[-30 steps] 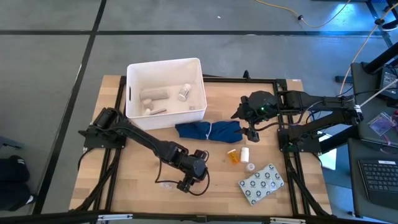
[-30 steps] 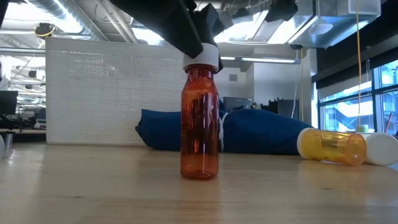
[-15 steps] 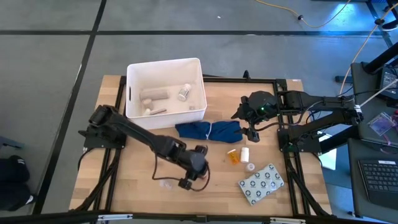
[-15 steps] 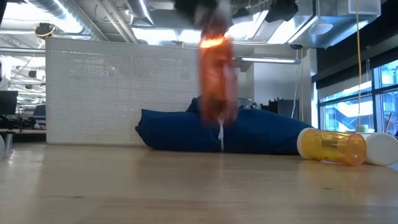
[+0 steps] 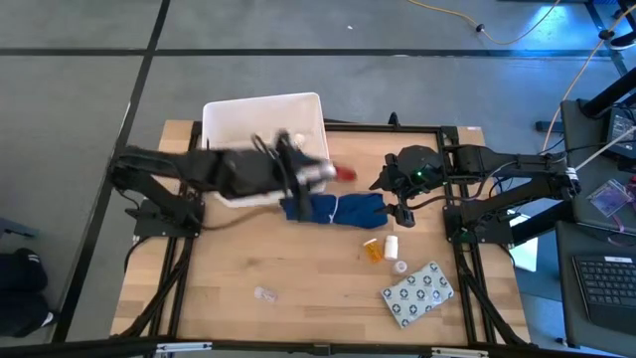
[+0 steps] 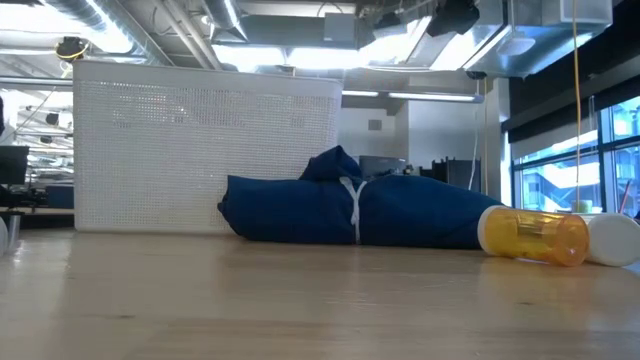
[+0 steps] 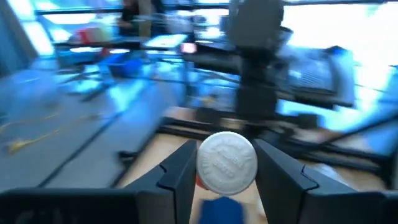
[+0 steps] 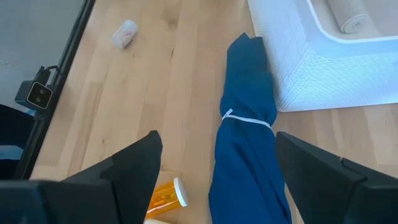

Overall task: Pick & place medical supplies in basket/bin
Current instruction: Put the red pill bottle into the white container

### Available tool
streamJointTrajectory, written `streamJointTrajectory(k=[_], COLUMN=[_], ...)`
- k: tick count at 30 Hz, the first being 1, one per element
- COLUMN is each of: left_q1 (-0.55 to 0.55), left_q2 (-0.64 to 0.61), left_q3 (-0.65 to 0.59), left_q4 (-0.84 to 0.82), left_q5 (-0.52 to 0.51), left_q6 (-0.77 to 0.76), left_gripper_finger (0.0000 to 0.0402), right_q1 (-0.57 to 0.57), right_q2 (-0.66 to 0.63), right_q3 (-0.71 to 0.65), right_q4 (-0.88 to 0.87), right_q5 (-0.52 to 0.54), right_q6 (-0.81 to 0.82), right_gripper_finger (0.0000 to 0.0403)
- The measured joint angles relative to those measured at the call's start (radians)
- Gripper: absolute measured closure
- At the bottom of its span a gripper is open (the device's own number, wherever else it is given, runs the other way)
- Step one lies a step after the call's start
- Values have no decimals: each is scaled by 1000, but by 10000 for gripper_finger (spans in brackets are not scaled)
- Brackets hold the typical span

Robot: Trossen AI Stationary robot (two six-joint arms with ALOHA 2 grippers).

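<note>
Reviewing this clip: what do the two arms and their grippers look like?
Both arms are dark, jointed and slim. The left gripper has two dark, wedge-shaped fingers. The right gripper has the same broad dark fingers. The right arm carries dark cables and a small green light near the wrist.

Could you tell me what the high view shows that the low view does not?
Only the high view shows the left gripper carrying a red-orange bottle beside the white tub's near right corner, the right gripper open and waiting, the grey blister pack and a small clear vial. Only the low view shows the room behind. Both show the blue cloth, the tub and the lying orange pill bottle.
</note>
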Motion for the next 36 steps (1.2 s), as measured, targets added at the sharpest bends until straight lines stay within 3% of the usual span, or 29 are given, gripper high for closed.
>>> streamJointTrajectory(k=[7, 16, 21, 30, 36], left_q1=[183, 442, 514, 560, 576], left_q2=[-72, -14, 59, 200, 220], left_q3=[21, 9, 9, 9, -10], left_q4=[-244, -602, -618, -602, -569], left_q5=[-94, 89, 208, 288, 304], left_q6=[-91, -256, -247, -219, -218], left_gripper_finger=[278, 273, 270, 274, 274], right_q1=[0, 0, 0, 0, 0], right_q2=[0, 0, 0, 0, 0], right_q3=[0, 0, 0, 0, 0], right_q4=[-7, -9, -15, -115, -138], right_q5=[0, 0, 0, -1, -1], right_q6=[2, 0, -1, 28, 30], right_gripper_finger=[94, 94, 94, 94, 94])
